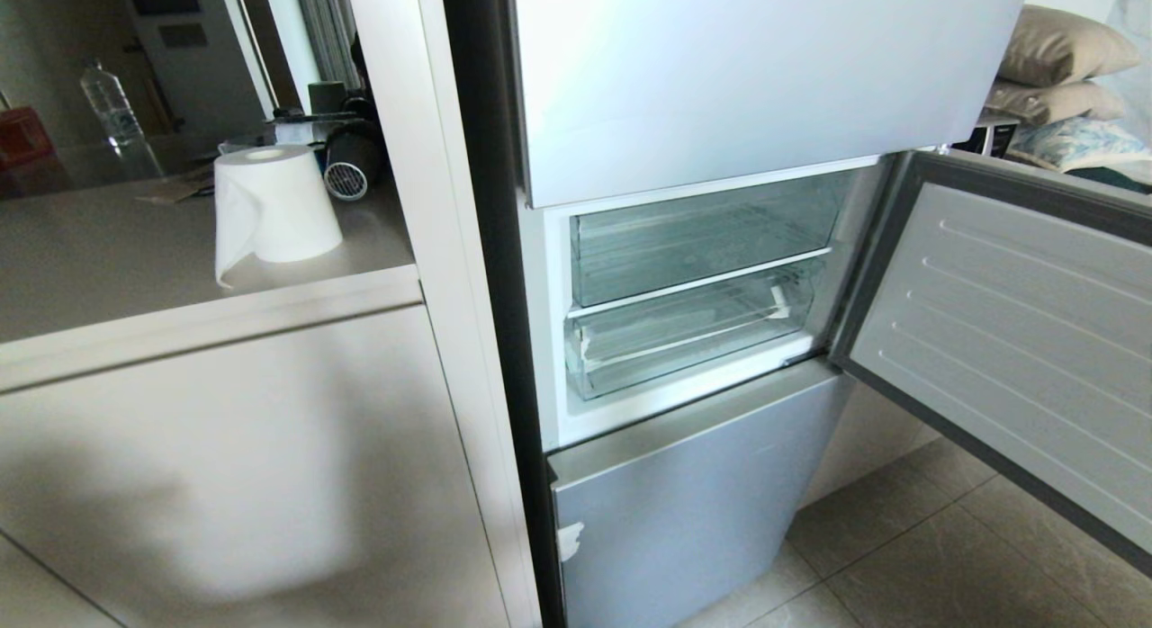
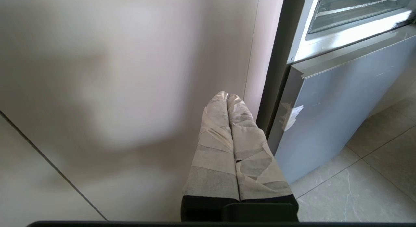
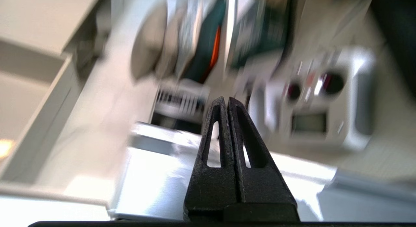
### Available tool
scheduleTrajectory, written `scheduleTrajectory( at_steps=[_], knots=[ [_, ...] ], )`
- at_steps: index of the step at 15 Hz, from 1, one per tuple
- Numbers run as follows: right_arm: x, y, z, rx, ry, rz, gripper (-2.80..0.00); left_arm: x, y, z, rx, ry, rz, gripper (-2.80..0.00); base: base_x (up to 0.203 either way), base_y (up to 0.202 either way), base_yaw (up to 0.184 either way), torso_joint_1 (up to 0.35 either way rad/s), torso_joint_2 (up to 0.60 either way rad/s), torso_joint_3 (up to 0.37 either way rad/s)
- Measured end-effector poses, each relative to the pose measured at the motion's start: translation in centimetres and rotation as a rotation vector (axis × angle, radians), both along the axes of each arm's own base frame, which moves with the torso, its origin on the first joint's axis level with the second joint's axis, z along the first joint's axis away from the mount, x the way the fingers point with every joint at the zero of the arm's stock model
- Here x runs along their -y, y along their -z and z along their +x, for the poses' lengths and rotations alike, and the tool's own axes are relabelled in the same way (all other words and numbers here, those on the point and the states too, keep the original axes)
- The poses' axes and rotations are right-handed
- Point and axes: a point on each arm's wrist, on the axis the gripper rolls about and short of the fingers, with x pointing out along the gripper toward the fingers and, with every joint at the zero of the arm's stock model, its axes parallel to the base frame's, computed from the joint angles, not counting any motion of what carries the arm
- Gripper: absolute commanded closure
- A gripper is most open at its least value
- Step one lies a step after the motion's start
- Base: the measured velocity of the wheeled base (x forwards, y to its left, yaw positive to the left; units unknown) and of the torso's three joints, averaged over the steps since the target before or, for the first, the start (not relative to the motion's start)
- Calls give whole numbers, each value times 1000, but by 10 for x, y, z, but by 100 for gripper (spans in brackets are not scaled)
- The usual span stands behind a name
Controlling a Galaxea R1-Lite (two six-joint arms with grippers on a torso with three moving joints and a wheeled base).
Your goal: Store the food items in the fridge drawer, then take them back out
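Observation:
The fridge's middle compartment stands open, with two clear bins stacked in it. The lower, shallower one with the thick front lip is the fridge drawer point(image 1: 688, 329), pushed in; a corner of it shows in the left wrist view point(image 2: 354, 9). The food items are out of view. Neither arm shows in the head view. My left gripper point(image 2: 227, 96), its fingers wrapped in pale tape, is shut on nothing, low beside the beige cabinet panel and the fridge's lower door. My right gripper point(image 3: 226, 99) is black and shut on nothing, in front of a blurred white appliance point(image 3: 320, 100).
The open fridge door point(image 1: 1017, 340) swings out to the right over the tiled floor point(image 1: 936, 565). The upper door point(image 1: 738, 70) and lower door point(image 1: 693, 493) are closed. On the counter to the left stand a paper towel roll point(image 1: 274, 205) and a water bottle point(image 1: 110, 106). Pillows point(image 1: 1057, 52) lie far right.

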Motion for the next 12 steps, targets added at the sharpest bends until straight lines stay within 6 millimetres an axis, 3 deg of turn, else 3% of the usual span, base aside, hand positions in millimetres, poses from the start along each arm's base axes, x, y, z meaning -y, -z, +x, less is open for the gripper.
scheduleTrajectory(
  at_steps=[5,7,9,12],
  knots=[
    [42,2,4,63,-226,129,0,0,0,0,0,0,0,0,0,0,0,0,0,0],
    [48,2,5,68,-302,159,0,0,0,0,0,0,0,0,0,0,0,0,0,0],
    [45,4,6,74,-372,213,0,0,0,0,0,0,0,0,0,0,0,0,0,0],
    [20,6,5,81,-425,293,0,0,0,0,0,0,0,0,0,0,0,0,0,0]
  ],
)
